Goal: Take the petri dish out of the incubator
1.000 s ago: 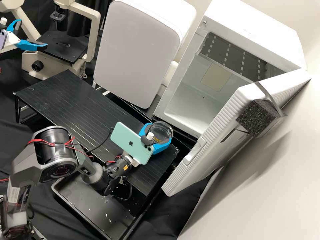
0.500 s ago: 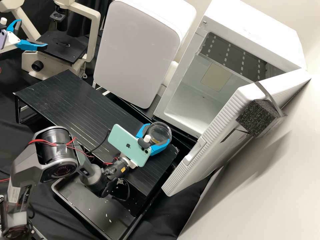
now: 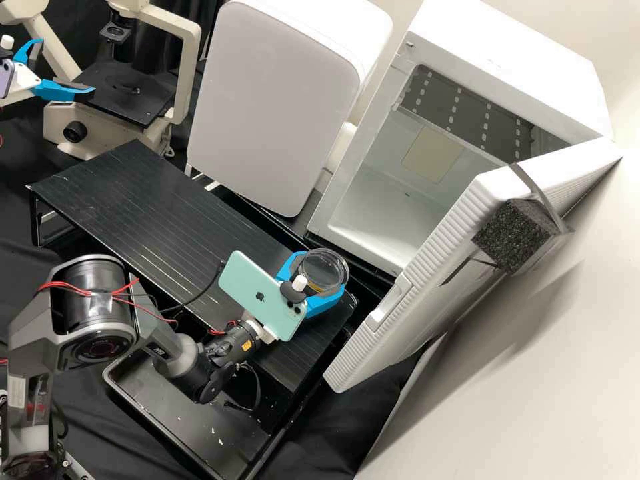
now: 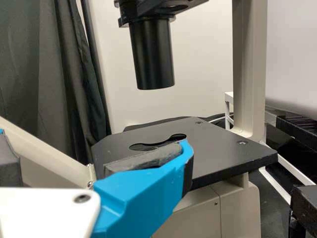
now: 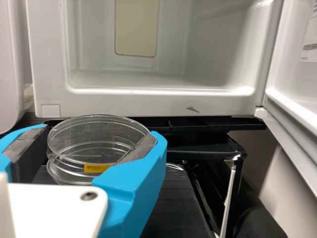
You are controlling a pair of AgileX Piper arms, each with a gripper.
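At the end of the black shelf nearest the incubator [image 3: 380,220], my right gripper [image 3: 323,275] is shut on the clear petri dish [image 3: 327,268], one blue finger on either side. The right wrist view has the gripper [image 5: 102,138] around the dish [image 5: 94,129], which is round, lidded and carries a yellow label. Whether its base touches the shelf, I cannot tell. Over at the microscope, my left gripper [image 3: 67,65] stands open and holds nothing; in the left wrist view the gripper [image 4: 99,153] is in front of the black stage.
The incubator door [image 3: 433,267] stands wide open on the right, black foam taped to it. A white appliance [image 3: 273,107] is behind the shelf [image 3: 153,207]. The microscope [image 3: 127,93] is at the back left, a black tray [image 3: 187,427] at the front.
My right gripper and the petri dish have shifted together, first slightly left and then back to the right and a little toward the front. The left gripper has stayed still.
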